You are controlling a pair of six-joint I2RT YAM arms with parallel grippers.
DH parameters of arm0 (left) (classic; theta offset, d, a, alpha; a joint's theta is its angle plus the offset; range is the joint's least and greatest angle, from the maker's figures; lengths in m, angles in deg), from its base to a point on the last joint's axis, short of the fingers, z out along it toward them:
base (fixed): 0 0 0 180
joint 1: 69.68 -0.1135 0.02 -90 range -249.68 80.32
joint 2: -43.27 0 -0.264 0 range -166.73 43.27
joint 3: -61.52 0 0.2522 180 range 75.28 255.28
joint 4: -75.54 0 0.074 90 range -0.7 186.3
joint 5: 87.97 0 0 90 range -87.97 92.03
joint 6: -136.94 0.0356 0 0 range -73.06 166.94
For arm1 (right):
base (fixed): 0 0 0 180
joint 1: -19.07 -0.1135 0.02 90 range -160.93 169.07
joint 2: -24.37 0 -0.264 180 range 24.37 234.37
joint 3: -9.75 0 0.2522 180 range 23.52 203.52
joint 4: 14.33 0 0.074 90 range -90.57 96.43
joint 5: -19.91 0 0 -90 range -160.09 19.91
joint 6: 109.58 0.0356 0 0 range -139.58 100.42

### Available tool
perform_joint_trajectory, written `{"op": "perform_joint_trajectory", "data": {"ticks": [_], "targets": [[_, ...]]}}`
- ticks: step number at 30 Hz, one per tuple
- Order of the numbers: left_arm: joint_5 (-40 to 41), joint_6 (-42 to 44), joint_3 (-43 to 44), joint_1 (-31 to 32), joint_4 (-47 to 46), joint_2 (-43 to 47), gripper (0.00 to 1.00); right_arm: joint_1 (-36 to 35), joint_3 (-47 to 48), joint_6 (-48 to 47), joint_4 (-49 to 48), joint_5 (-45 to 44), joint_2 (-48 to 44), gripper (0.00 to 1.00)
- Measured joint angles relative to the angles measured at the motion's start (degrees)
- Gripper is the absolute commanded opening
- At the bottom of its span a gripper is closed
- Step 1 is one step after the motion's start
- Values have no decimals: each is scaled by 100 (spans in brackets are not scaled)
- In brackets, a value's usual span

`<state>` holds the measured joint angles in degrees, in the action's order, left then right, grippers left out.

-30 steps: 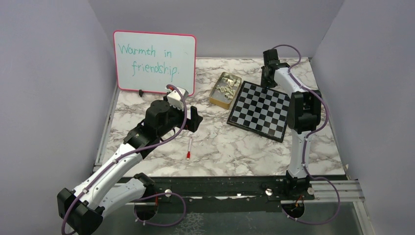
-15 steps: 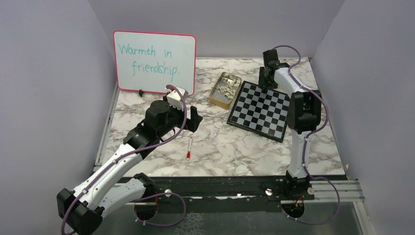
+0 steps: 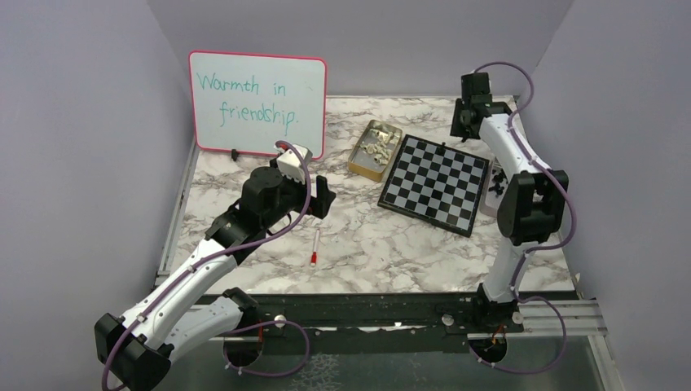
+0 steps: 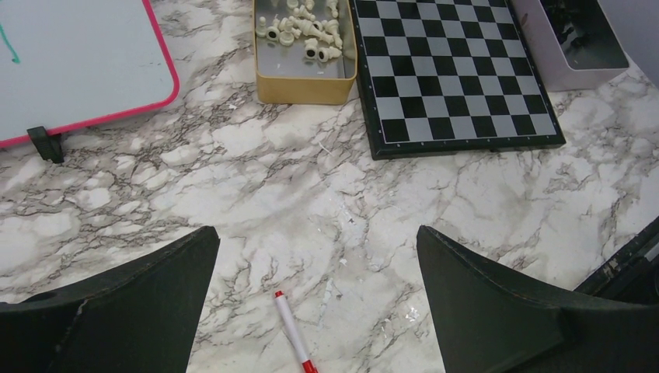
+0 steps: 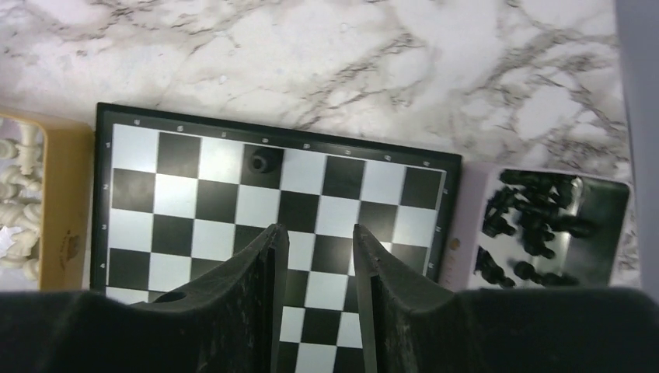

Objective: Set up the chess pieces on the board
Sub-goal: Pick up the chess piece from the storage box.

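We found one black chessman standing in the chessboard's far edge row, our right claw parted and empty above it, seemingly free to fetch another from the tray beside the board, the left claw gaping idle well apart.

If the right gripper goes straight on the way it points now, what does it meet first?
Probably the board, on bare squares near the lone black piece; depth is unclear.
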<state>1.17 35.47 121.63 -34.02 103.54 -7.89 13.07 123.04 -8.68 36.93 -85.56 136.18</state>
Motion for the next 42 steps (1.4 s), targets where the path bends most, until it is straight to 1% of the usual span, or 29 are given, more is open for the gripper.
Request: {"op": "perform_joint_trajectory", "data": {"ticks": [5, 10, 16, 19, 31, 42], "targets": [[111, 13, 0, 0, 2, -17, 99, 315, -503, 17, -107, -227, -531, 38], [138, 13, 0, 0, 2, -22, 99, 861, -1147, 107, -269, -278, -861, 35], [136, 13, 0, 0, 4, -33, 99, 1541, -1641, 203, -363, -313, -949, 34], [136, 13, 0, 0, 2, -35, 99, 1740, -1812, 273, -428, -308, -949, 34], [136, 13, 0, 0, 4, 2, 99, 1884, -2052, 767, -590, -208, -890, 34], [136, 13, 0, 0, 4, 46, 99, 1915, -2352, 866, -599, -223, -859, 32]]}}
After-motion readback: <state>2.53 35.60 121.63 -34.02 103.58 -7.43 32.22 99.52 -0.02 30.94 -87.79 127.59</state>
